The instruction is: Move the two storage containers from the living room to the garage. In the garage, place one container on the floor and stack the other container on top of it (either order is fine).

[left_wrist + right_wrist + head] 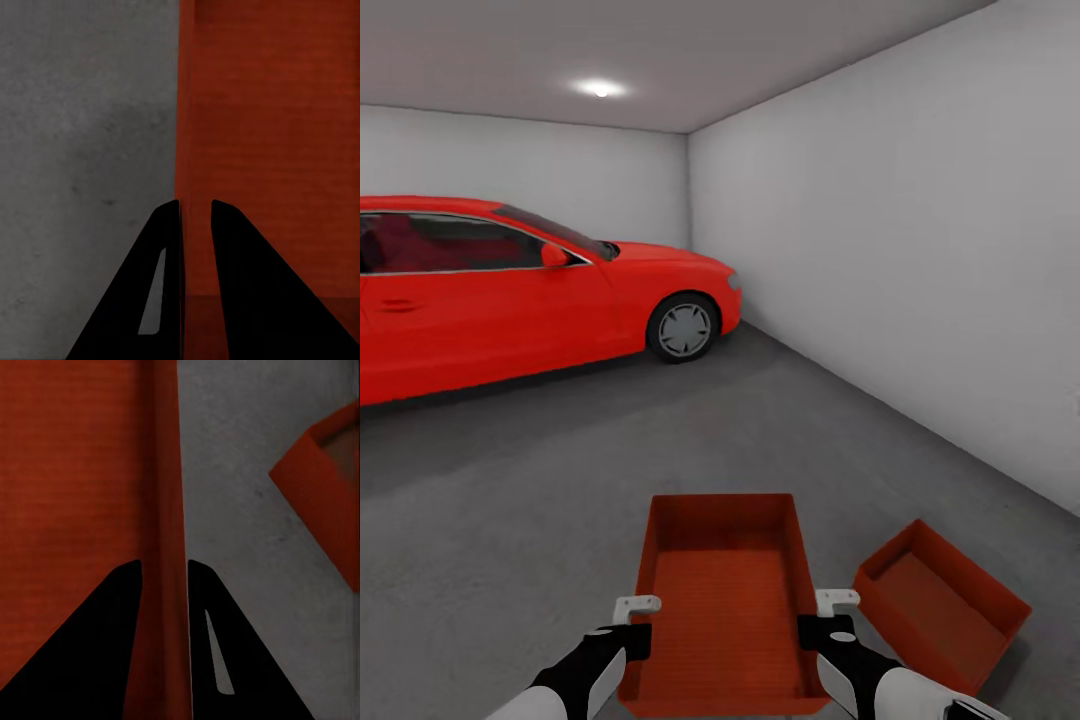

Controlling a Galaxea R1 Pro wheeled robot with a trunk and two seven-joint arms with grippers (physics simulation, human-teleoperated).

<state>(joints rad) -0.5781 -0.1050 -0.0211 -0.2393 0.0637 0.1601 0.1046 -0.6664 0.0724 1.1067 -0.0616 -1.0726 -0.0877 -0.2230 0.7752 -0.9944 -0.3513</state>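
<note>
Both grippers, left (637, 606) and right (837, 600), pinch one container's (722, 600) side walls.

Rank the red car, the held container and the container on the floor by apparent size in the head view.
1. Red car, cut off at the picture's left edge.
2. Held container, nearest the camera.
3. Container on the floor.
The containers look alike; nearness may explain the difference.

Dark grey floor (560, 520): tilted red-orange container (945, 600) at right, red car (510, 290) parked beyond.
</note>
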